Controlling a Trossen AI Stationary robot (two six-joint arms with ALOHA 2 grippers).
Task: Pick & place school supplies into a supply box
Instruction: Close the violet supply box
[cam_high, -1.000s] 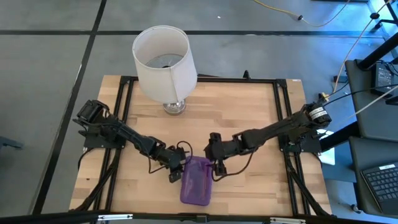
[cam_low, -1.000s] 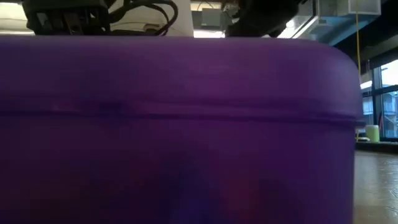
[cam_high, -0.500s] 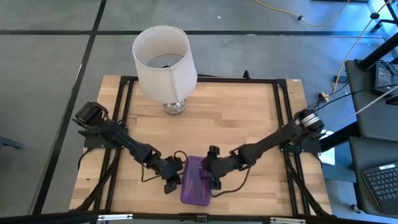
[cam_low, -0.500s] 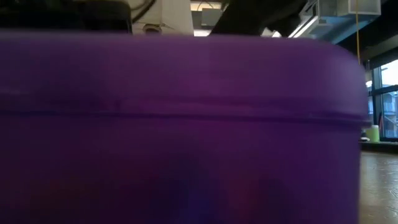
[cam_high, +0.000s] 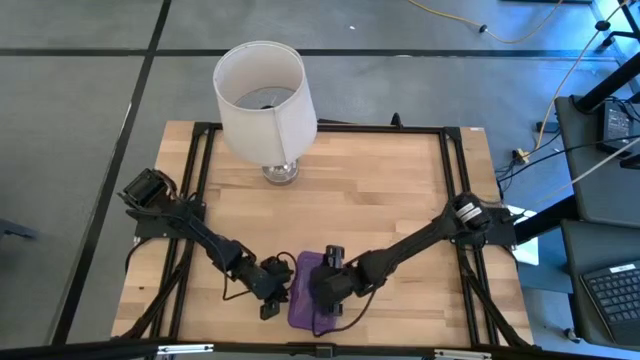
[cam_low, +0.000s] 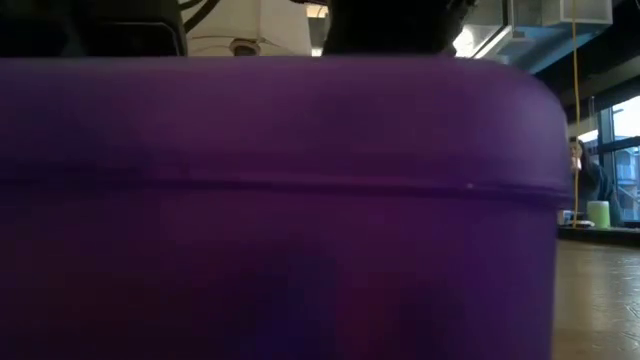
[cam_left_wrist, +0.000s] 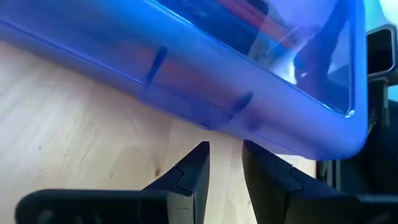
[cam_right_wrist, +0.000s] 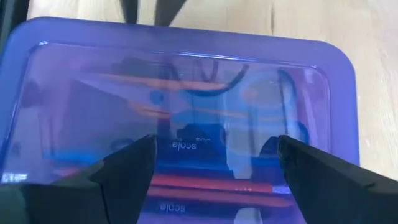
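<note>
A closed, translucent purple pencil case (cam_high: 312, 305) lies on the wooden table (cam_high: 380, 200) near its front edge, about midway between the two sides. Both dark robot arms reach in low toward it from either side.

Seen from above, the right gripper (cam_high: 328, 285) hangs over the case's lid, with the arm stretching back to the table's right edge. The left gripper (cam_high: 272, 292) sits just beside the case's left long side, low on the wood. A white-shaded lamp (cam_high: 262, 100) stands well apart at the back of the table.

The right wrist camera looks down through the lid (cam_right_wrist: 186, 118). Its two fingers (cam_right_wrist: 127, 165) are spread wide, both over the lid, and hold nothing. Through the purple plastic show thin orange pencils (cam_right_wrist: 155, 81), a red pencil (cam_right_wrist: 211, 182), a slim dark pen (cam_right_wrist: 287, 99), a dark curved cord-like shape and a printed label; these contents are blurred by the lid.

The left wrist camera shows what the overhead view cannot: the left gripper's fingers (cam_left_wrist: 196, 171) are nearly together with a narrow gap, empty, pointing at the case's side wall (cam_left_wrist: 205, 99) just short of its seam. Whether they touch it cannot be told.

The table-level camera is almost wholly filled by the case's purple end wall (cam_low: 280, 200), its lid seam running across, with dark arm parts and the lamp's base above.
</note>
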